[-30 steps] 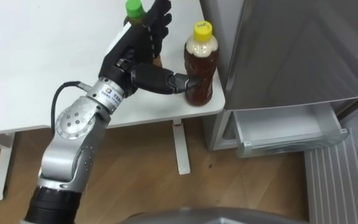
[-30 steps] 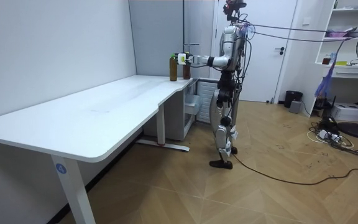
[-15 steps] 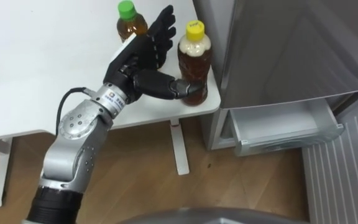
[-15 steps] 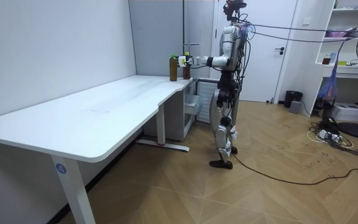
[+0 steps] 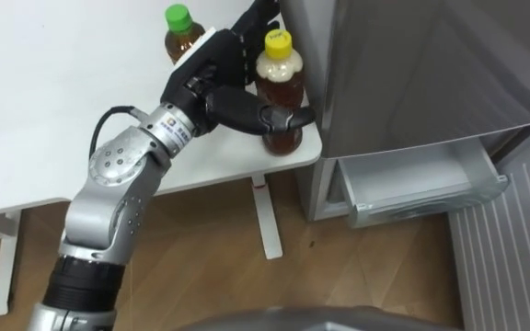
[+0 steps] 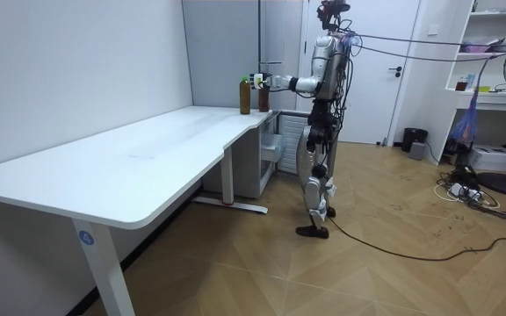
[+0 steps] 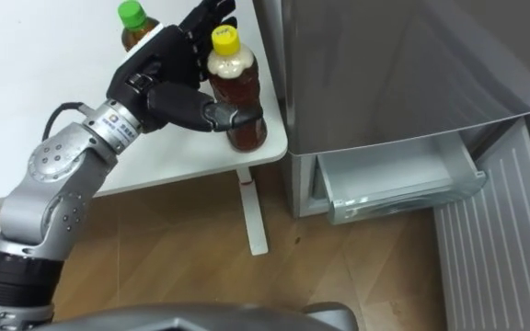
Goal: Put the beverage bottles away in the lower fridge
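Note:
A brown drink bottle with a yellow cap [image 5: 279, 87] stands at the corner of the white table [image 5: 53, 110], beside the fridge. My left hand [image 5: 208, 81] is around it: the thumb lies across the bottle's front, and the fingers reach behind it, still fairly straight. A second brown bottle with a green cap [image 5: 181, 28] stands further back on the table, left of the hand. The lower fridge compartment [image 5: 419, 190] is pulled out low on the right and looks bare inside. In the room view I stand at the table's far end with the left hand [image 6: 265, 82] held out at the bottles.
The grey fridge body [image 5: 431, 64] rises right next to the table corner. A ribbed grey panel [image 5: 513, 248] stands at the lower right. Wooden floor and the table's white leg [image 5: 265, 216] lie below the table edge.
My left hand has pushed forward and right, so the yellow-capped bottle now sits between thumb and fingers, with the thumb reaching further across its front. The bottles stay where they were.

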Available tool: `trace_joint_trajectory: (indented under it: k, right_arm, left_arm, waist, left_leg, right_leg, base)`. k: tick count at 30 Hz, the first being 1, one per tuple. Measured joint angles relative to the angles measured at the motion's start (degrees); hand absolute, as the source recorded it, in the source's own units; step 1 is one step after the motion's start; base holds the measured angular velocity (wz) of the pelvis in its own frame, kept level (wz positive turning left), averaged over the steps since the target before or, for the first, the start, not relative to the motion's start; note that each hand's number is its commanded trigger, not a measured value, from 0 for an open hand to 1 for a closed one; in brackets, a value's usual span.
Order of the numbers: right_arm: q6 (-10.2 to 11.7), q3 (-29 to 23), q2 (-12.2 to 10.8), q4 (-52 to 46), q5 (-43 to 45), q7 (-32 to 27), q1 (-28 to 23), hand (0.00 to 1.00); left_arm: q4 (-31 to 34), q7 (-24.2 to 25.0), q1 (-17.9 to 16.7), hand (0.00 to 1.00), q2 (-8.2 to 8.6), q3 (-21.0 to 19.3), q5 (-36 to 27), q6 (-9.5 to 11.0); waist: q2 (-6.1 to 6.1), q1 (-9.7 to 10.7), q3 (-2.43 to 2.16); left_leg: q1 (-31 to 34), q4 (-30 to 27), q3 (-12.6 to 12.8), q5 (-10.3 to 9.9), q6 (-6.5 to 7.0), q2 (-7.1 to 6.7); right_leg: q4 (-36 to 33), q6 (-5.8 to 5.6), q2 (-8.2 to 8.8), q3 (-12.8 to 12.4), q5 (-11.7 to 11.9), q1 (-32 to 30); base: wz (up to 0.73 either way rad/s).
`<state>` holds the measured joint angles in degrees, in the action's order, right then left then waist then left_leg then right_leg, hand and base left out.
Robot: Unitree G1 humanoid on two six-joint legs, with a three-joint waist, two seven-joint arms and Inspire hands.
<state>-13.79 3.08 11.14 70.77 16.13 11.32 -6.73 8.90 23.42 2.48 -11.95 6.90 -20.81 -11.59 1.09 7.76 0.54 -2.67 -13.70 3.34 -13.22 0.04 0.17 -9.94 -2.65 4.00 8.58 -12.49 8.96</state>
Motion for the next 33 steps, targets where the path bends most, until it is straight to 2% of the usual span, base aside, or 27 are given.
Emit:
trace_joint_trajectory:
  k: [13, 15, 16, 17, 18, 19, 21, 30, 33]
  right_arm:
    - [0.02, 0.01, 0.04, -0.24, 0.06, 0.06, 0.54, 0.00]
    - [0.03, 0.01, 0.04, -0.26, 0.06, 0.06, 0.54, 0.00]
    - [0.03, 0.01, 0.04, -0.25, 0.06, 0.06, 0.43, 0.00]
    - [0.03, 0.01, 0.04, -0.24, 0.06, 0.06, 0.39, 0.00]
    - [0.03, 0.01, 0.04, -0.23, 0.07, 0.09, 0.37, 0.00]
    - [0.04, 0.00, 0.04, -0.26, 0.07, 0.15, 0.38, 0.00]
    - [0.04, 0.00, 0.04, -0.38, 0.07, 0.22, 0.37, 0.00]
    - [0.01, 0.01, 0.11, -1.79, 0.40, 0.94, 0.39, 0.00]
    - [-0.01, 0.00, 0.31, -1.95, 0.41, 1.70, 0.34, 0.00]
  left_arm:
    - [0.00, 0.04, 0.00, 0.00, 0.01, 0.04, 0.06, 0.00]
    - [0.00, 0.05, 0.00, 0.13, 0.01, 0.09, 0.05, 0.00]
    - [0.00, 0.05, 0.00, 0.53, 0.01, 0.09, 0.05, 0.00]
    - [0.00, 0.05, 0.00, 0.56, 0.01, 0.09, 0.05, 0.00]
    - [0.00, 0.05, 0.00, 0.79, 0.01, 0.10, 0.05, 0.00]
    - [0.00, 0.09, 0.00, 0.93, 0.01, 0.10, 0.06, 0.00]
    - [0.00, 0.30, 0.00, 1.00, 0.01, 0.12, 0.05, 0.00]
    - [-0.05, 0.72, 0.00, 1.00, -0.29, 0.84, 0.13, -0.02]
    - [-1.14, 1.34, -0.02, 1.00, -0.81, 2.59, 0.11, -1.17]
  waist:
    - [-0.22, -0.02, 0.13]
    - [-0.22, -0.02, 0.12]
    - [-0.22, -0.01, 0.12]
    - [-0.22, -0.01, 0.12]
    - [-0.22, 0.02, 0.12]
    - [-0.24, 0.04, 0.12]
    - [-0.24, 0.04, 0.12]
    - [0.03, 0.21, -0.06]
    - [0.23, 0.20, -0.17]
  left_leg:
    - [0.10, -0.14, 0.73, 0.01, 0.01, 0.05]
    - [0.09, -0.14, 0.73, 0.01, 0.01, 0.05]
    - [0.09, -0.14, 0.74, 0.01, 0.01, 0.06]
    - [0.09, -0.14, 0.75, 0.01, 0.01, 0.06]
    - [0.09, -0.15, 0.75, 0.01, 0.01, 0.06]
    - [0.08, -0.19, 0.74, 0.01, 0.01, 0.06]
    - [0.20, -0.27, 0.74, 0.01, 0.01, 0.06]
    - [0.60, -0.71, 0.75, 0.01, 0.01, 0.06]
    - [0.52, -0.72, 0.75, 0.01, 0.01, 0.06]
  right_leg:
    - [0.00, 0.00, 0.02, -0.61, 0.00, -0.57]
    - [0.00, 0.00, 0.02, -0.62, 0.00, -0.57]
    - [0.00, 0.00, 0.03, -0.62, 0.00, -0.57]
    - [-0.01, 0.00, 0.03, -0.63, 0.00, -0.58]
    - [0.00, 0.00, 0.03, -0.64, 0.00, -0.61]
    - [0.00, 0.00, 0.03, -0.63, 0.00, -0.64]
    - [-0.02, 0.00, 0.03, -0.63, 0.00, -0.80]
    - [-0.04, 0.04, 0.04, -0.56, 0.02, -1.06]
    - [-0.04, 0.04, 0.04, -0.55, 0.03, -1.08]
  base:
    - [-0.02]
    - [0.00]
    - [0.00]
    - [0.00]
    - [0.00]
    - [0.00]
    - [0.00]
    - [0.00]
    - [0.00]
